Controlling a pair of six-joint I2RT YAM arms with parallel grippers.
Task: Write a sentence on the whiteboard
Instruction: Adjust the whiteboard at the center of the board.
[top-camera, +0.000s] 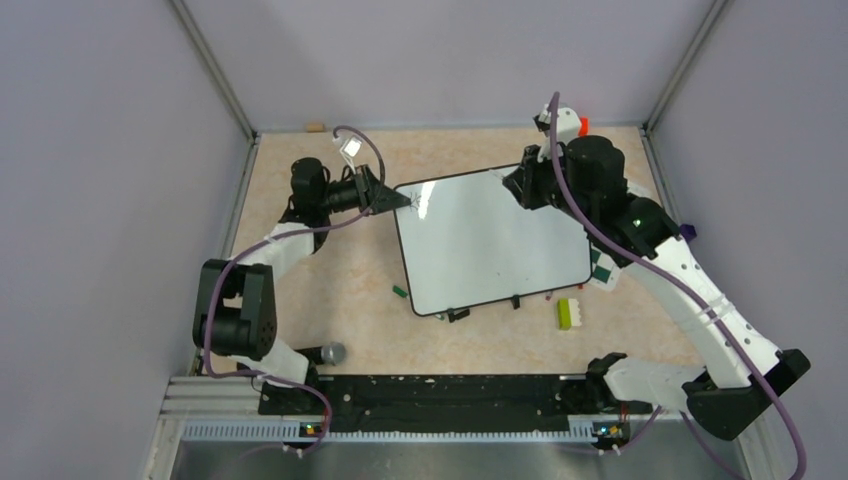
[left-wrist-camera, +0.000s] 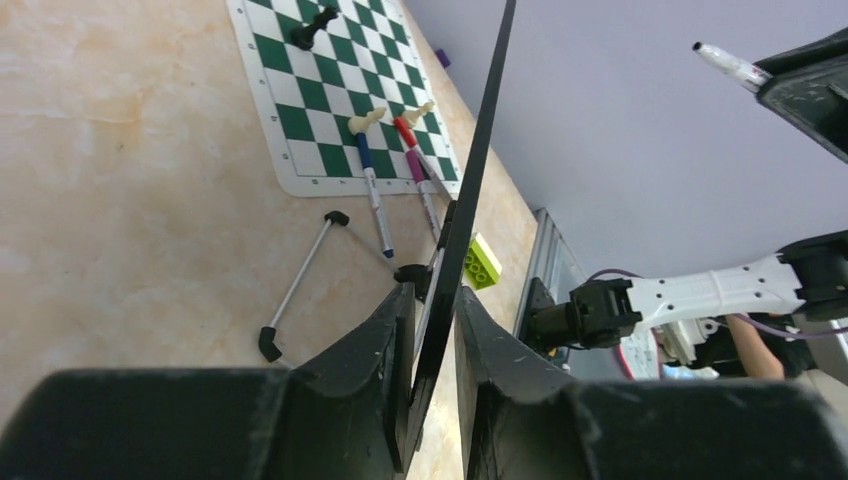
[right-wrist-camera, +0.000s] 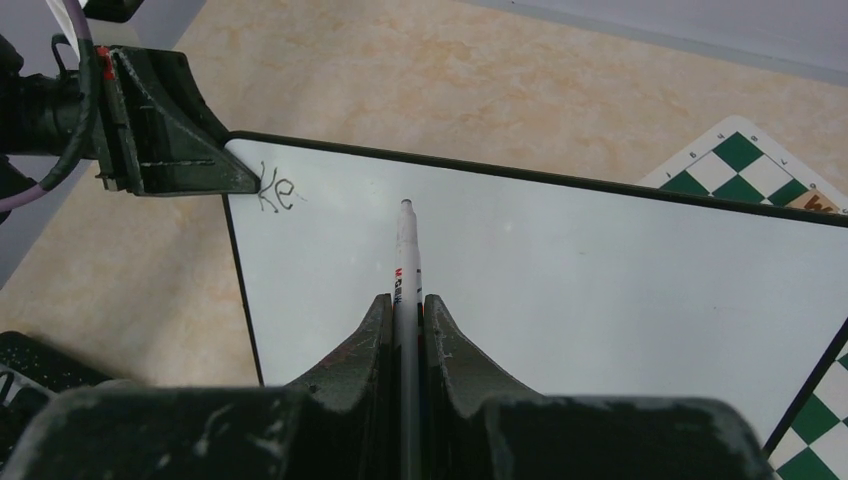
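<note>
While our right gripper (right-wrist-camera: 405, 300) clamps a marker (right-wrist-camera: 404, 245) over the whiteboard (right-wrist-camera: 600, 280), the sentence (right-wrist-camera: 277, 190) reads only "Ke" at its ten o'clock corner. Our left gripper (left-wrist-camera: 433, 292) narrowly straddles that board's edge; we cannot tell whether it pinches.

2 arms, same look tbh: left arm (top-camera: 235, 310) and right arm (top-camera: 700, 295) have black joint housings, white link shells, purple cables (top-camera: 551, 140), scuffed black fingers (right-wrist-camera: 455, 350).

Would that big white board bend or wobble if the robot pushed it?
Likely stiff: the whiteboard shows a straight rim in the left wrist view. It may tip or slide, being thin and propped on small feet. Its glossy face looks slippery.
</note>
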